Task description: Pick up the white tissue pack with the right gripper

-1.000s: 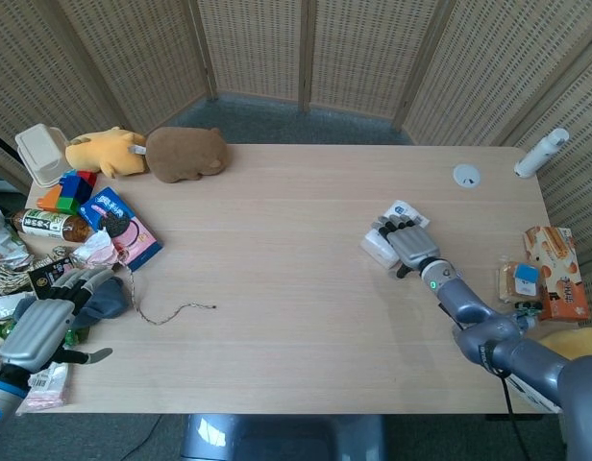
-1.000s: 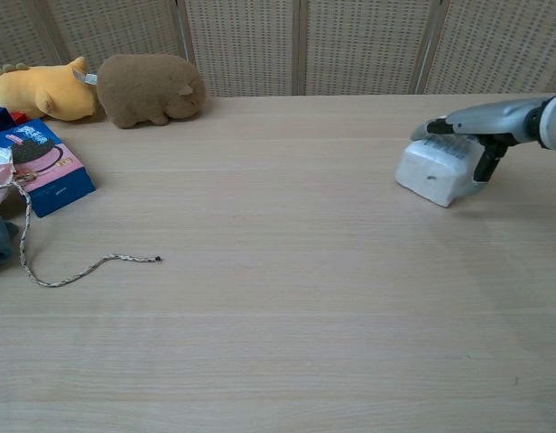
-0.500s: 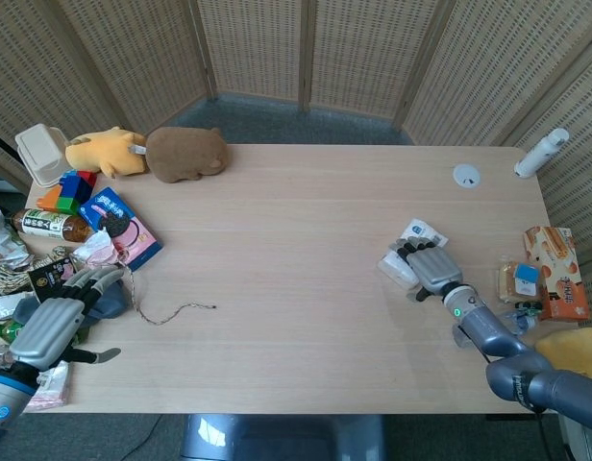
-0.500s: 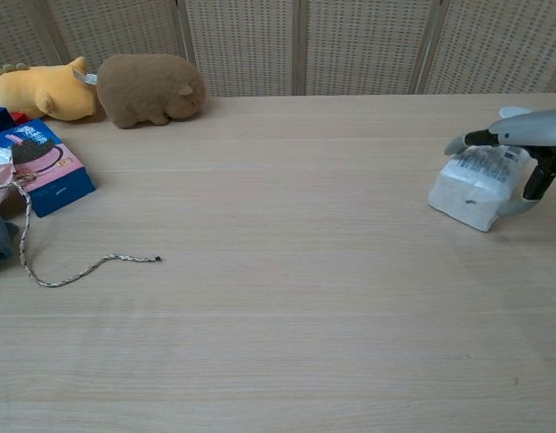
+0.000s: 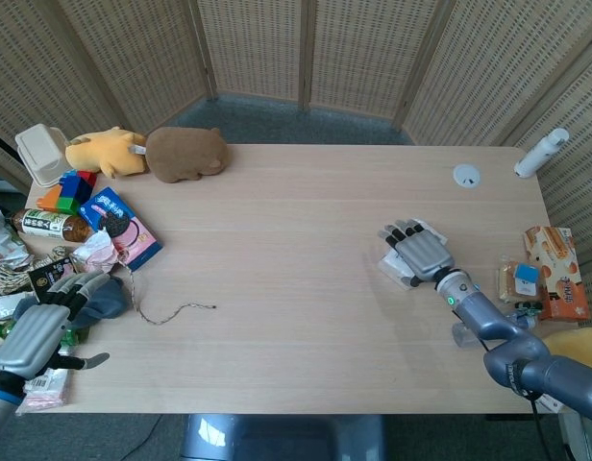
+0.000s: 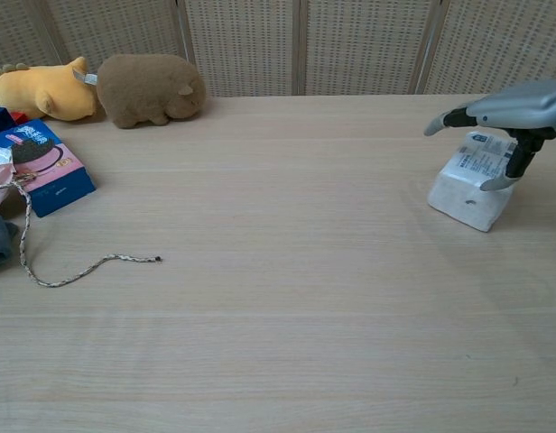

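Right hand [image 5: 422, 253] over the white tissue pack [image 6: 474, 180], right of the middle of the tabletop [image 5: 286, 279], about halfway between front and back. Fingers [image 6: 443, 121] stretched out flat above the pack, thumb bent down to touch its right side. Pack sitting on the tabletop, tipped up a little on its far side. Not gripped, from the look of the chest view: only the thumb tip on it.

Left hand [image 5: 41, 322] over the things at the front left of the tabletop, palm down, fingers a little apart, nothing in it.

Yellow plush toy [image 5: 104, 152] and brown plush toy [image 5: 185, 153] side by side at the back left corner, touching. Blue box [image 5: 120, 226] by the left edge, next to a pile of small packs and blocks. Thin cord [image 5: 166, 309] lying in a loose curl near the left edge, in front of the blue box. White bottle [image 5: 540, 152] at the back right corner. Small round white disc [image 5: 466, 175] just beside it on the tabletop.
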Motion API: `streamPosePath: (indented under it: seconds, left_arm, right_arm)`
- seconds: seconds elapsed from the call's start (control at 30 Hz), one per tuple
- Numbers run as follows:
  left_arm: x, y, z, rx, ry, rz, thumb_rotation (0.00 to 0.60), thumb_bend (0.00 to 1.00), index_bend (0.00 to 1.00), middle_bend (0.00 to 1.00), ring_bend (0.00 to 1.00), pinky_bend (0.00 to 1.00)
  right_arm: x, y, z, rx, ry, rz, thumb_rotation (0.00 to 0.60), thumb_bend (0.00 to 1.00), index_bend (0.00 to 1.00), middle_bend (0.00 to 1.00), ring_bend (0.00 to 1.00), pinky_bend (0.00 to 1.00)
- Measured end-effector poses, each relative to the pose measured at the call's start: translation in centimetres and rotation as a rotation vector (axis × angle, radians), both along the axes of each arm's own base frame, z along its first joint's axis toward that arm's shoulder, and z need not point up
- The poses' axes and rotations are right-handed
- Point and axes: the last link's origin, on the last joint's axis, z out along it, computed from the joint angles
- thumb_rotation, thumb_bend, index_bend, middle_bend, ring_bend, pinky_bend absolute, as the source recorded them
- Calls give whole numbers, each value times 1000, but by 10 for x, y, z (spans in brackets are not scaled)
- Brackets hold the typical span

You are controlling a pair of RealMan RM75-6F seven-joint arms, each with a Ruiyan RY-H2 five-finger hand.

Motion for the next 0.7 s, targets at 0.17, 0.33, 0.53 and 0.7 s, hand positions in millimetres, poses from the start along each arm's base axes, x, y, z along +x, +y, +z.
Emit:
streamPosePath:
  seconds: [0.17, 0.33, 0.53, 0.7]
  left_arm:
    - [4, 1, 0, -1, 0, -10, 600, 5, 0, 0, 0, 0]
    - [6, 2, -1, -8, -3, -13, 600, 7, 0, 0, 0, 0]
    - [7, 2, -3, -14, -11, -11, 600, 5, 0, 0, 0, 0]
    - [9, 3, -2, -15, -10, -15, 600, 5, 0, 0, 0, 0]
  right_arm:
    - [-8, -2, -1, 20, 28, 34, 600, 283, 0, 0, 0, 0]
    - [-14, -5, 6, 27, 61, 60, 600, 281, 0, 0, 0, 0]
    - [-19, -9, 16, 26, 105, 71, 600, 282, 0, 0, 0, 0]
    - [-26, -10, 22, 24, 129, 67, 600, 282, 0, 0, 0, 0]
